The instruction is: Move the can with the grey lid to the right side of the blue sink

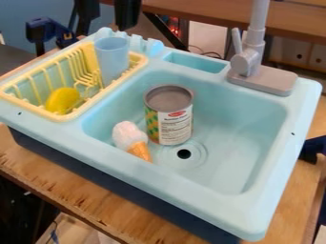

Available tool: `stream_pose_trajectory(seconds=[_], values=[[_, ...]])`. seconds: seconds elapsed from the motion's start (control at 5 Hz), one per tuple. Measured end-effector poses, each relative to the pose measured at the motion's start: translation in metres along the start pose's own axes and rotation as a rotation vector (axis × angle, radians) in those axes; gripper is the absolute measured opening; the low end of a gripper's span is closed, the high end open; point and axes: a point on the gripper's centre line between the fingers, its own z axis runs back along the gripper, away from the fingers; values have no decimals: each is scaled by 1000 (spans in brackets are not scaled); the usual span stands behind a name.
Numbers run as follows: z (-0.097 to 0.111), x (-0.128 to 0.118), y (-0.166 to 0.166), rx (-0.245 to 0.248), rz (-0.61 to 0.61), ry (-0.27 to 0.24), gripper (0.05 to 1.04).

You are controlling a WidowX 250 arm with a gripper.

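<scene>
Blue toy sink (258, 209): knock hazards noted

Black gripper (107, 18) sits near the sink's far edge, its fingers apart, nothing between them. Nearest is the light blue cup (112, 59), upright in the yellow dish rack (64, 117) on the sink's side; a low sweep would likely tip it. Within the sink's basin, a food can (168, 116) stands close to a toy ice cream cone (130, 138); an off-centre push could topple the can onto it.

And there's the black gripper (105, 31), hanging downward from the view's top edge, by the far-left corner of the sink (216, 198) as the camera sees it, two fingers (127, 16) apart, tips down!
</scene>
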Motion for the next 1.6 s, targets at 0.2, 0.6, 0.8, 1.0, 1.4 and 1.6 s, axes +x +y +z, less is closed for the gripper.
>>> stream_pose_trajectory(seconds=[0.2,0.6,0.8,1.0,1.4,1.6], values=[[-11,0,0,-9,-1,34,1007],[-41,-2,-10,-59,-27,53,1007],[-52,-4,-25,-44,-58,70,1007],[-62,-4,-30,-60,-66,61,1007],[-68,3,-41,-29,-71,39,1008],[-74,7,-42,-36,-68,40,1007]])
